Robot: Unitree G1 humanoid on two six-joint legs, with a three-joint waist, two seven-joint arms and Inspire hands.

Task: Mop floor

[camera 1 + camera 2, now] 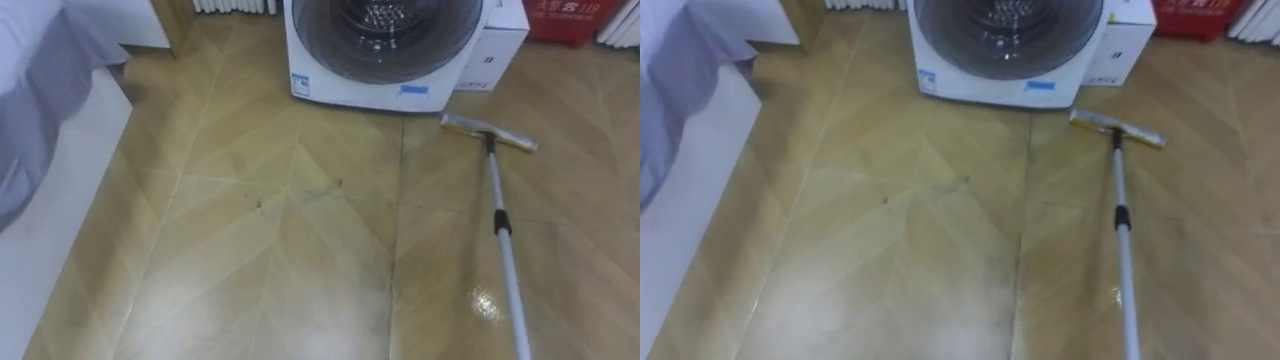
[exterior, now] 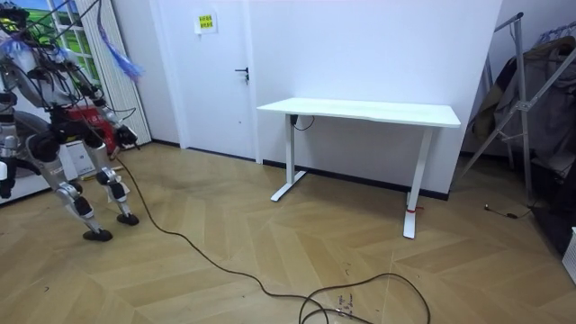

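Observation:
A mop lies on the wooden floor at my right. Its flat grey and yellow head (image 1: 489, 131) rests just in front of the washing machine's right corner. The silver handle (image 1: 505, 250) runs back from the head and leaves the eye views at the bottom right. A wet, shiny patch (image 1: 487, 303) shows on the boards beside the handle, and small dark marks (image 1: 258, 205) dot the floor further left. In the room view I stand at the far left; my left hand (image 2: 4, 178) hangs low at that view's left edge.
A white front-loading washing machine (image 1: 385, 50) stands straight ahead, with a white box (image 1: 495, 45) and a red box (image 1: 562, 20) to its right. A bed with grey bedding (image 1: 40, 90) lines the left side. In the room view a white desk (image 2: 360, 112) stands by the wall.

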